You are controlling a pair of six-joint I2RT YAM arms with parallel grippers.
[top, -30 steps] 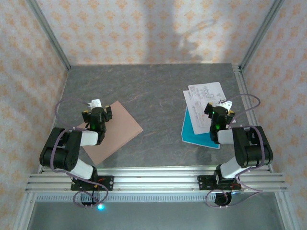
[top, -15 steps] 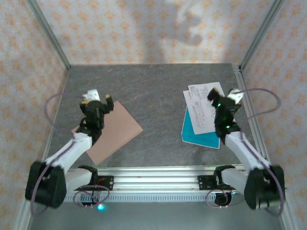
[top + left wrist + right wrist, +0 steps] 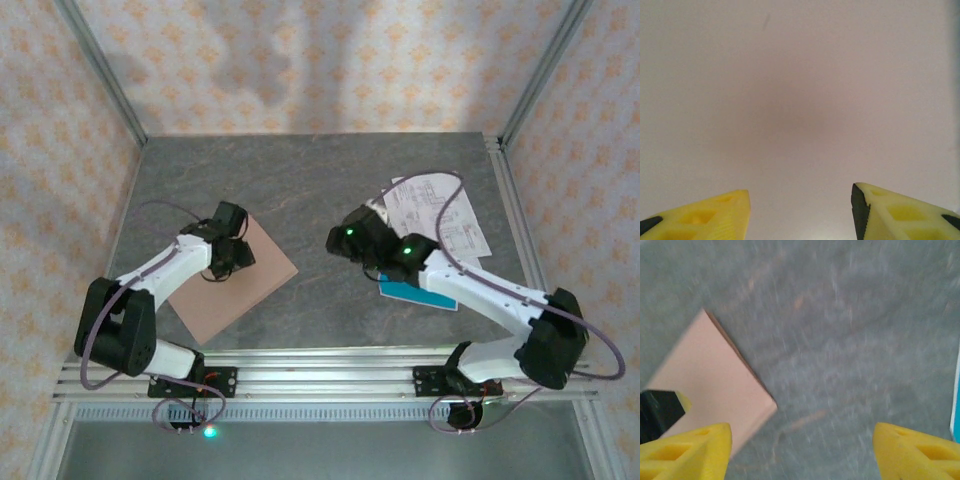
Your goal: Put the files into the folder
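Pinkish-brown, thin and rectangular, the card folder (image 3: 255, 278) lies flat on the grey stone-patterned table (image 3: 300, 180), at 8 o'clock from the table's centre. I see the left gripper (image 3: 232, 250) over the folder's far half. On the left wrist camera its yellow fingers (image 3: 715, 215) stand apart with only folder surface between them. The white printed sheets (image 3: 440, 210) lie at 3 o'clock, overlapping a plain teal-blue sheet (image 3: 425, 293) at their 6 o'clock. The right gripper (image 3: 345, 240) hangs over bare table at 9 o'clock from those sheets, jaws apart and empty.
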